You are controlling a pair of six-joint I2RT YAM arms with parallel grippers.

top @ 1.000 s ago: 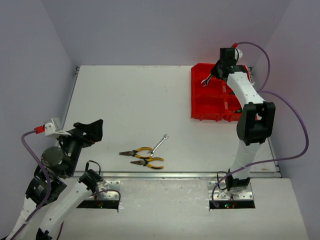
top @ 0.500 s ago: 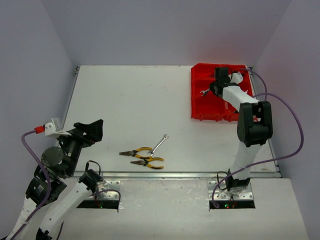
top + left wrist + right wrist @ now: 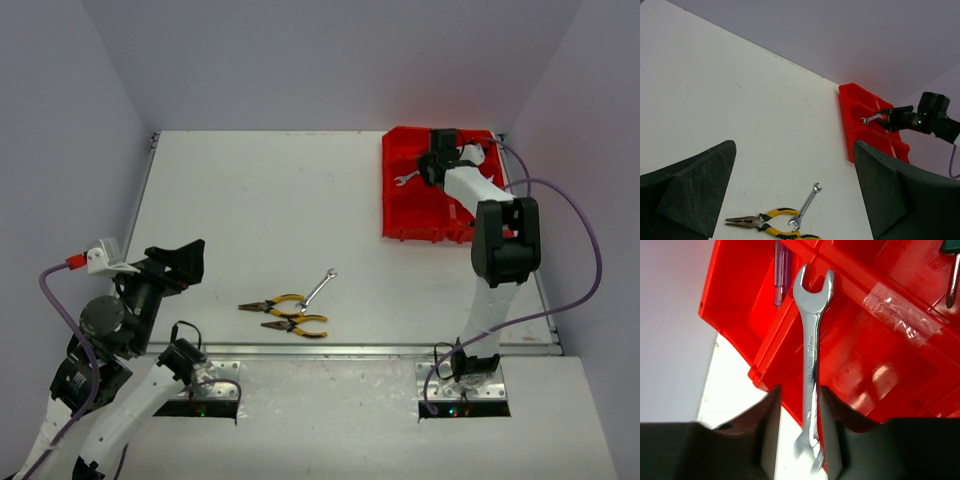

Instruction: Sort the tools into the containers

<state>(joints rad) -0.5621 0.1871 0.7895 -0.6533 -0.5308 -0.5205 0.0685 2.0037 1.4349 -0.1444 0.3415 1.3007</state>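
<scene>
My right gripper (image 3: 426,171) is opening to let go of a silver wrench (image 3: 405,178) low over the left column of the red tray (image 3: 400,216). In the right wrist view the wrench (image 3: 810,355) stands between my fingers (image 3: 765,425), its open end over a bin divider of the tray (image 3: 880,385). On the table lie two yellow-handled pliers (image 3: 270,304) (image 3: 300,325) and a second silver wrench (image 3: 320,287). My left gripper (image 3: 185,260) is open and empty, hovering left of them. The left wrist view shows that wrench (image 3: 807,206) and one pair of pliers (image 3: 762,221).
A thin purple-blue screwdriver (image 3: 780,275) lies in a far-left bin of the tray. A metal shaft with a green handle (image 3: 952,282) lies in another bin. The tray sits at the table's far right corner, against the back wall. The pliers lie close to the table's near edge.
My right gripper has lowered with the wrench to just over the tray's left bins. The left arm and the tools on the table have not moved.
</scene>
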